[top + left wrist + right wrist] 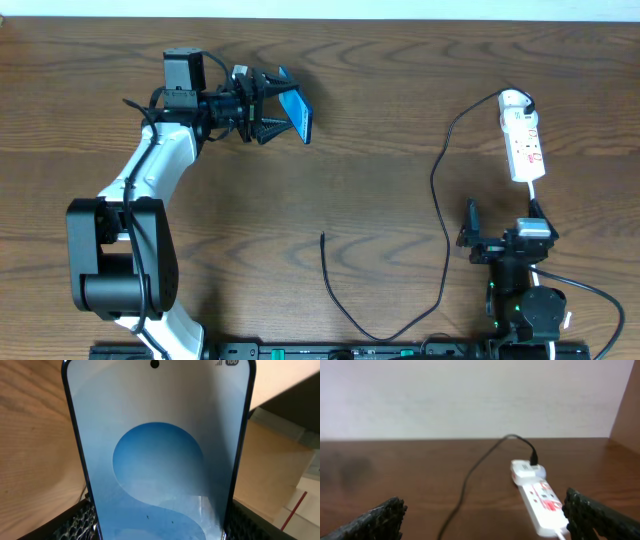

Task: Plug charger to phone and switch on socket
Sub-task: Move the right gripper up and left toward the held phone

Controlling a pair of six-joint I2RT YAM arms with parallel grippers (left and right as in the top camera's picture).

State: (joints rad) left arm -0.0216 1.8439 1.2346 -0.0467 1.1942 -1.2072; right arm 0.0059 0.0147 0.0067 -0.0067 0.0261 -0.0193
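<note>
Two arms work over a brown wooden surface (380,120). The left arm (150,170) reaches from the near left corner toward the far edge, and the right arm (525,290) sits low at the near right corner.

The charger (440,200) is a thin black cable. Its black plug sits in the far, rounded end of the socket (522,135). From there the cable runs down toward the near edge and curves left along it. It then rises to a free tip lying near the middle of the surface, touching nothing.

The socket is a white strip with red marks. It lies lengthwise close to the right edge, nearer the far right corner, just beyond the right arm.

The phone (298,115) is up off the surface near the far edge, left of the middle, and tilted. Its blue screen fills the left wrist view.

The left fingers (80,520) pinch the phone by its two long edges. The right fingers (380,520) are spread wide with nothing between them, and they point at the socket from short of it.
</note>
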